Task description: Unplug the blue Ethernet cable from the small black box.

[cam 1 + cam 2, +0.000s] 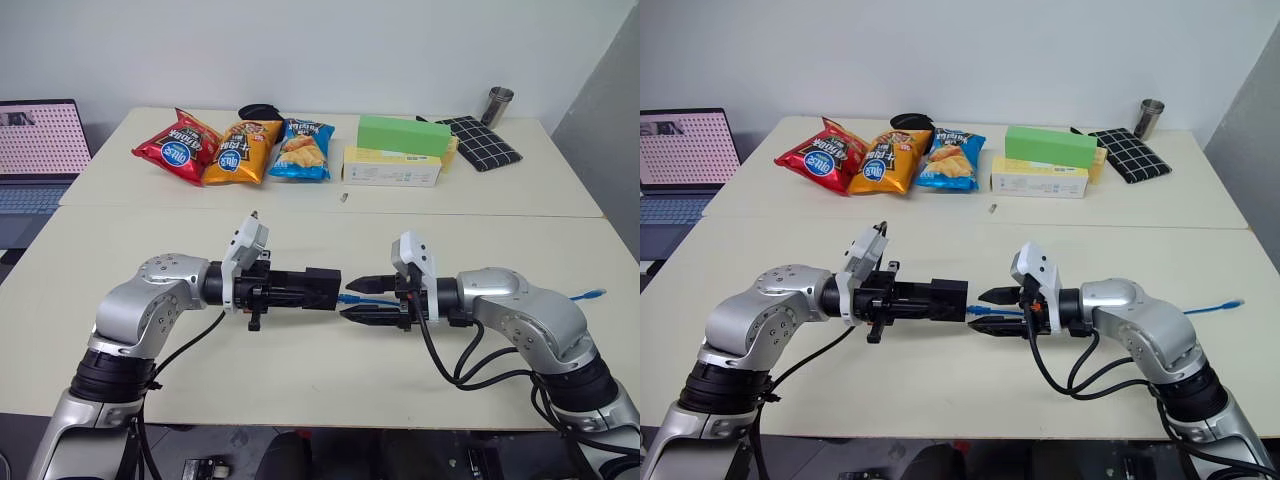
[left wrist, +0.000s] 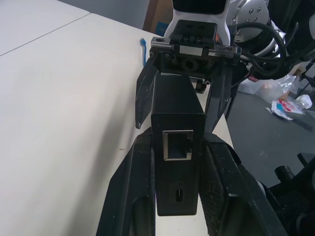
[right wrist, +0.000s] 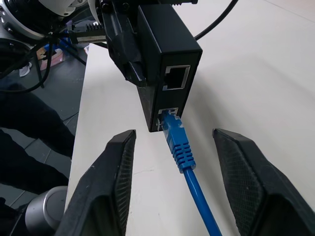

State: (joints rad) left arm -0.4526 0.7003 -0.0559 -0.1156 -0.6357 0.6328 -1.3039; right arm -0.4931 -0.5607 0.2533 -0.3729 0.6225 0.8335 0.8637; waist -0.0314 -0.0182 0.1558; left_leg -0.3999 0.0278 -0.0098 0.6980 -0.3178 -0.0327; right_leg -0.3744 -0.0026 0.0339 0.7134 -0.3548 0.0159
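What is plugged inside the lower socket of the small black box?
The blue Ethernet cable has its plug seated in the lower socket of the small black box; the socket above is empty. The plug's tip and the contacts inside are hidden.

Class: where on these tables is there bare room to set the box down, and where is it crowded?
Bare: the near table left of the left gripper, and between the grippers and the snack bags. Crowded: the far table's back edge, with bags, cartons and checked cloth.

The right pincer (image 3: pixel 172 191) has its 2 fingers spread, the blue Ethernet cable (image 3: pixel 179 147) lying in the gap between them. Just ahead, the small black box (image 3: pixel 165 54) blocks passage; bare surface (image 1: pixel 300 370) lies beneath.
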